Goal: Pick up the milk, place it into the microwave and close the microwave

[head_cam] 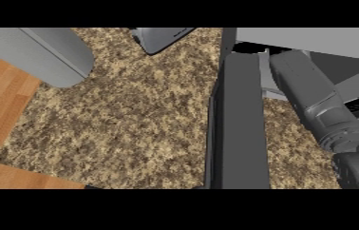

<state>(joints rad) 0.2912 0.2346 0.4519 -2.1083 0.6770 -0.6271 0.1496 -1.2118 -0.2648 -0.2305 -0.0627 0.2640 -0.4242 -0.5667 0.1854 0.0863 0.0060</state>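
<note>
Speckled granite counter (126,119) nearest us. right hand (348,169) at upper right; fingers: can't tell. microwave door (242,129) stands open beside right forearm (308,96), presumably for loading. milk not visible; we judge poss. hidden beyond door, unconfirmed. Left hand unseen.

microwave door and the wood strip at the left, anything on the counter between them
Yes: the head view shows a grey appliance on the speckled counter between the open microwave door and the wood strip.

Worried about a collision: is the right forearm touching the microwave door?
Cannot tell. Head view: right forearm close beside microwave door, no plain contact or gap.
</note>
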